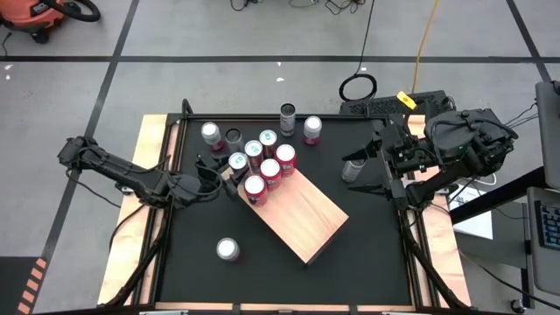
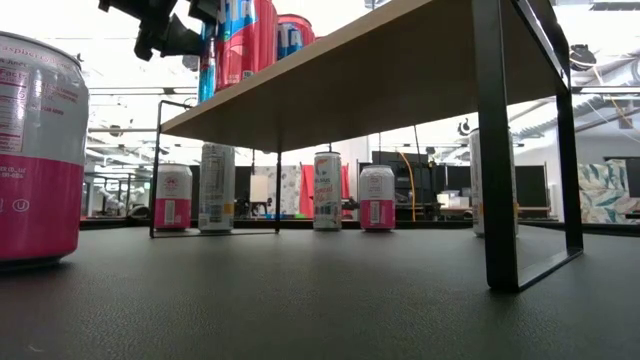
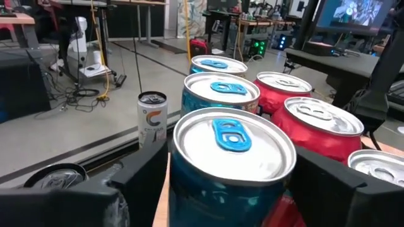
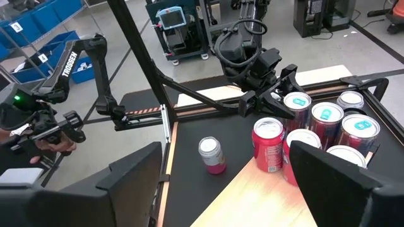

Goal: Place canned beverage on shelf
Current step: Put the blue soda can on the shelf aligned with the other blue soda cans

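Note:
The shelf [image 1: 302, 214] is a pale wooden slab on black metal legs [image 2: 497, 150], set slantwise mid-table. Several cans stand upright on its far-left end. The nearest to my left gripper [image 1: 220, 179] is a blue can with a blue tab [image 3: 230, 164]. That gripper reaches in level from the table's left, with one finger on each side of this can. A sliver of wood shows between one finger [image 3: 142, 173] and the can. My right gripper [image 4: 221, 176] is open and holds nothing, high above the table's right edge. My left gripper stands around the blue can's upper wall, coming in level from the table's left. One finger is apart from the can. Whether the other finger [image 3: 325, 180] touches the can's side, I cannot tell. The can stands upright on the shelf.
Loose cans stand on the black table: one pink and silver near the front [image 1: 228, 249], several along the far edge [image 1: 288, 114], and one grey [image 1: 352, 169] below my right gripper. The shelf's near-right half is bare wood. A person's hand [image 4: 47, 135] shows beyond the table.

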Controlling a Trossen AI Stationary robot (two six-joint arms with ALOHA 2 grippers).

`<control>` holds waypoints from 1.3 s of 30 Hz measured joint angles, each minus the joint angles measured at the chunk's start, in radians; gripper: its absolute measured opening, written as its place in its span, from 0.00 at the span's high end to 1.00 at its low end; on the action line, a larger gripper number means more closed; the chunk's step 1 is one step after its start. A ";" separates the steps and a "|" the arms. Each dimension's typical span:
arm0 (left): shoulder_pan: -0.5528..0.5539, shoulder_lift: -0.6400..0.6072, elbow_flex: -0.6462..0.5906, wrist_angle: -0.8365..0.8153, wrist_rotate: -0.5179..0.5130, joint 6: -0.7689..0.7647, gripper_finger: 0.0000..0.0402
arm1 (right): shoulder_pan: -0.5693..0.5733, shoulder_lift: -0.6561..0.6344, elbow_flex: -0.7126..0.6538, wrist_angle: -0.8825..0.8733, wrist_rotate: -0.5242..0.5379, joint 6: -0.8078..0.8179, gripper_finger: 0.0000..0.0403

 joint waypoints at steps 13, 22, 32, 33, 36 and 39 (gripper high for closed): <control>-0.001 -0.035 0.031 0.045 0.003 0.044 0.23 | 0.000 0.000 0.000 0.000 0.000 -0.005 0.19; -0.010 -0.185 0.043 0.045 -0.033 0.052 0.23 | 0.000 0.000 0.000 0.000 0.000 -0.004 0.19; -0.183 -0.301 0.043 -0.085 -0.040 0.026 0.25 | 0.000 0.000 0.000 -0.001 0.005 -0.010 0.19; -0.202 -0.299 0.043 -0.118 -0.041 -0.003 0.26 | 0.000 0.000 0.000 -0.001 0.009 -0.010 0.19; -0.245 -0.293 0.043 -0.229 -0.042 -0.132 0.30 | 0.000 0.000 0.000 -0.001 0.032 -0.011 0.19; -0.273 -0.277 0.043 -0.332 -0.045 -0.258 0.34 | -0.001 0.000 0.000 -0.001 0.050 -0.009 0.19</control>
